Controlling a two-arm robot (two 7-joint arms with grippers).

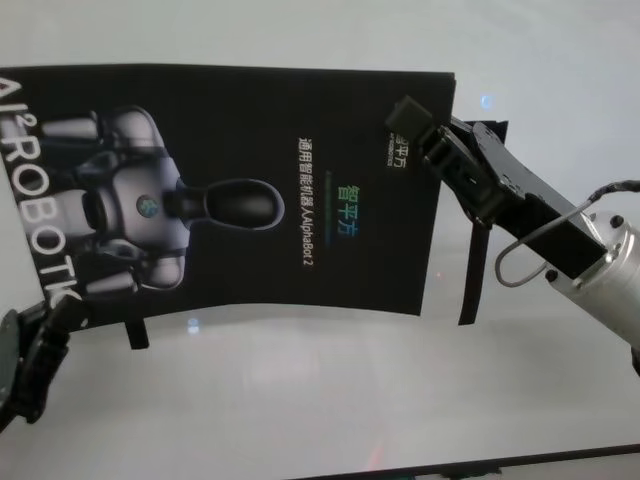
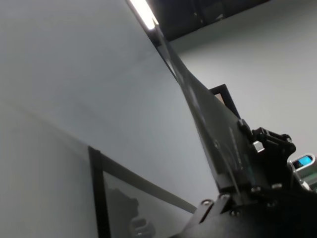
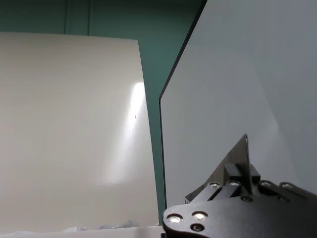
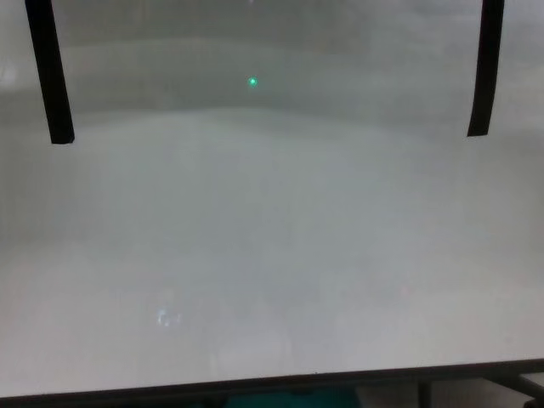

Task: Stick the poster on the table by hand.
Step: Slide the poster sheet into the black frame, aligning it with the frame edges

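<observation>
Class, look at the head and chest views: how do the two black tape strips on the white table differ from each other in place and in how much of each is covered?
The left tape strip lies near the left tool; the right tape strip lies below the right tool. In the head view the poster covers most of the left strip, leaving a short end, while the right strip shows long beside the poster's edge. Both are narrow, black and run near-to-far on the table.

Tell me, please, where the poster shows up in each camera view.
Head view: the poster fills the centre-left, held above the table.
Left wrist view: edge-on sheet slanting into the left gripper.
Right wrist view: a corner in the right gripper.
Chest view: poster absent.
Shared landmark: the tape strips.
</observation>
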